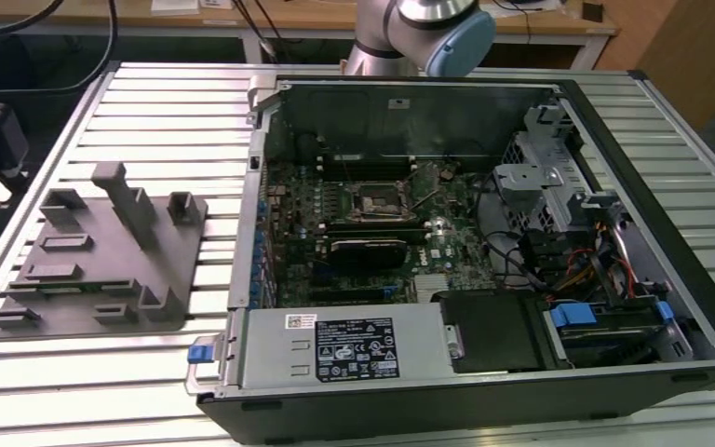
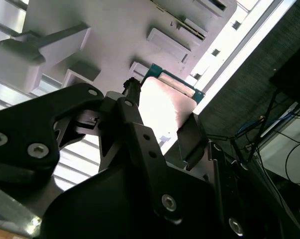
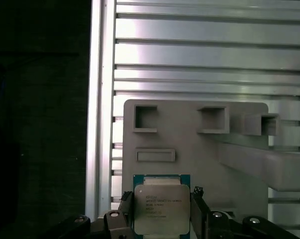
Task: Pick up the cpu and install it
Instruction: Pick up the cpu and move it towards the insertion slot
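Two fingers (image 3: 200, 211) clamp the cpu (image 3: 162, 204) by opposite edges over the grey tray (image 3: 200, 149).

Even light from above in the exterior view makes the slatted bench (image 1: 97, 102) gleam pale, while the inside of the computer case (image 1: 395, 223) lies in dim shadow. In the second wrist view the cpu (image 2: 162, 107) burns out to white glare and the jaws are black silhouettes. In the first wrist view bright reflected bands streak the bench, and beyond its edge all is black.
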